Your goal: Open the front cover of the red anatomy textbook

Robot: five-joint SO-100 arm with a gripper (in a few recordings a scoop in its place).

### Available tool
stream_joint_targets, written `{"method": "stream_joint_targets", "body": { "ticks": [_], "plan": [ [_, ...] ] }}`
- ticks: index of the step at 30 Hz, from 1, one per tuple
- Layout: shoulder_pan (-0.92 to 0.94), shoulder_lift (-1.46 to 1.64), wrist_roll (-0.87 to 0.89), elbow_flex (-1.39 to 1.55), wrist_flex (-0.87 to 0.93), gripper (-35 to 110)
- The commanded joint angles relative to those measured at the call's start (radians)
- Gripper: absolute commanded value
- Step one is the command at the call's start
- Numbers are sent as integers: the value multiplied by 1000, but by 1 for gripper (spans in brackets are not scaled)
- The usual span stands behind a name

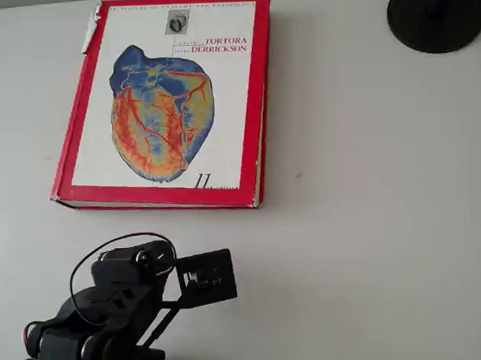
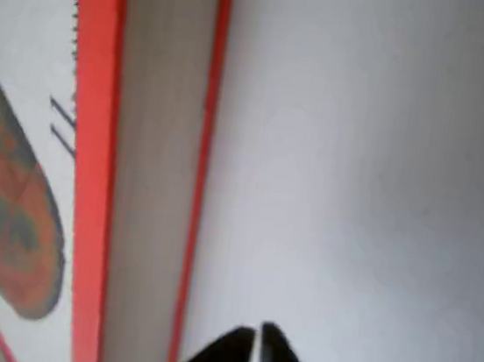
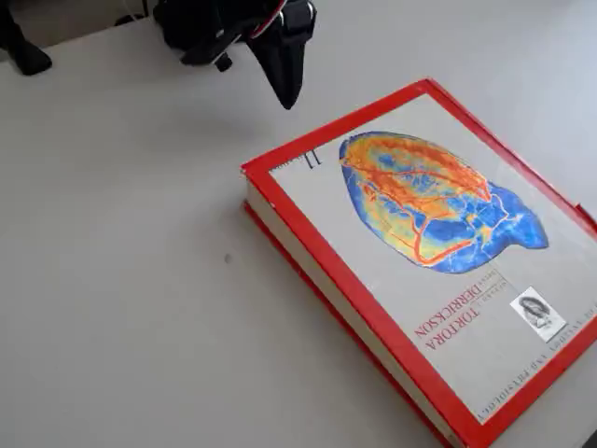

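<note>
The large thick red hardcover anatomy textbook (image 1: 163, 104) lies flat and shut on the plain white table (image 1: 368, 223), filling the 10 to 12 o'clock part of the overhead view. Its stiff front cover (image 3: 438, 252), a red border round a white panel with a blue-orange heart picture and red "TORTORA DERRICKSON" lettering, faces up and rests on the page block. The black two-finger pincer (image 2: 254, 359) hangs above bare table, its tips together or nearly so with only a thin slit between them, holding nothing. In the wrist view the book's page edge runs at its 10 o'clock, apart from the tips. A round black base (image 1: 436, 15) stands at the overhead view's 1 o'clock corner.
</note>
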Motion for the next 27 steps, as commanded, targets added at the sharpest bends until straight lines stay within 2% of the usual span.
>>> {"method": "stream_joint_targets", "body": {
  "ticks": [1,21,27],
  "plan": [
    [-8,8,-9,-55,3,0],
    [-11,8,-12,-57,9,0],
    [40,8,-132,-86,-74,5]
  ]
}}
